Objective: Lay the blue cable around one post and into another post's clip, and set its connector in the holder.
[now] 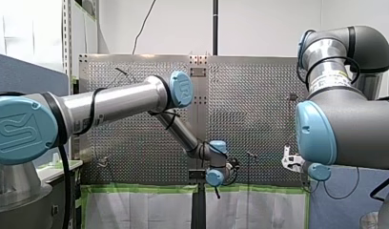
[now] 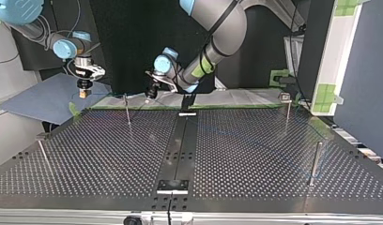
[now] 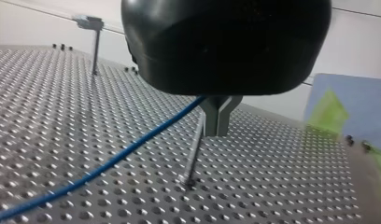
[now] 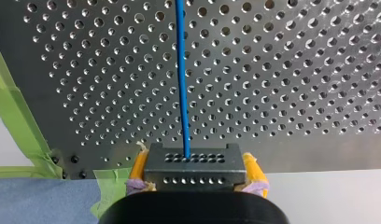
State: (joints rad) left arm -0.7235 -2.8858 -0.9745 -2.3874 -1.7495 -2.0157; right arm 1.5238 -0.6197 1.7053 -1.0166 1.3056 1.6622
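Note:
My right gripper (image 4: 195,161) has yellow pads (image 4: 139,164) shut on the black connector (image 4: 195,176). The blue cable (image 4: 181,84) runs straight out of the connector over the perforated table. My left gripper (image 3: 216,133) has metal fingers shut on the blue cable (image 3: 132,144), which slopes away down to the plate. Just under those fingers stands a thin post (image 3: 194,154). In the top view my left gripper (image 2: 151,93) hangs by the far edge beside a post (image 2: 127,110), and my right gripper (image 2: 84,93) is off the table's far left corner.
A post with a clip (image 3: 94,42) stands further off in the left wrist view. More posts (image 2: 287,112) (image 2: 316,161) (image 2: 44,154) rise from the perforated table (image 2: 255,154). A black centre strip carries a plate (image 2: 173,185) near the front edge. Green tape (image 4: 16,116) lines the table's border.

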